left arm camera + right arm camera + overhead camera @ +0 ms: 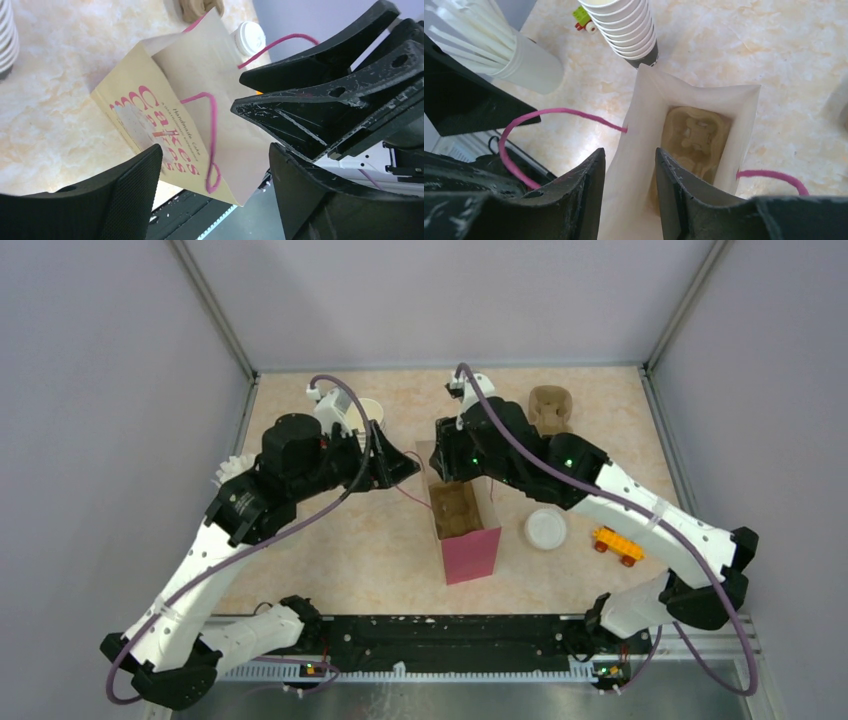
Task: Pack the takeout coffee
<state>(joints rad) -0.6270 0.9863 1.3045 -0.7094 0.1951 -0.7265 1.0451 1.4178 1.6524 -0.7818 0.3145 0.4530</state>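
Note:
The takeout coffee (pixel 546 528), a small white cup with a round lid, stands on the table just right of the pink paper bag (pixel 472 552); the left wrist view shows its lid (pixel 250 36) beyond the bag (pixel 165 100). The bag stands open with a brown cup carrier (pixel 694 135) inside. My right gripper (pixel 629 152) straddles the bag's left wall, one finger outside and one inside, with the jaws apart. My left gripper (pixel 215 150) hangs wide open beside the bag's left face, holding nothing. From above, both grippers (pixel 400 465) (pixel 447 462) meet at the bag's far rim.
A stack of lidless white cups (pixel 629 25) and a cup of straws (pixel 524 60) stand behind the bag on the left. A second brown carrier (pixel 550 408) lies at the back right. An orange toy (pixel 617 545) sits right of the coffee. The bag's pink handle (pixel 549 114) loops out.

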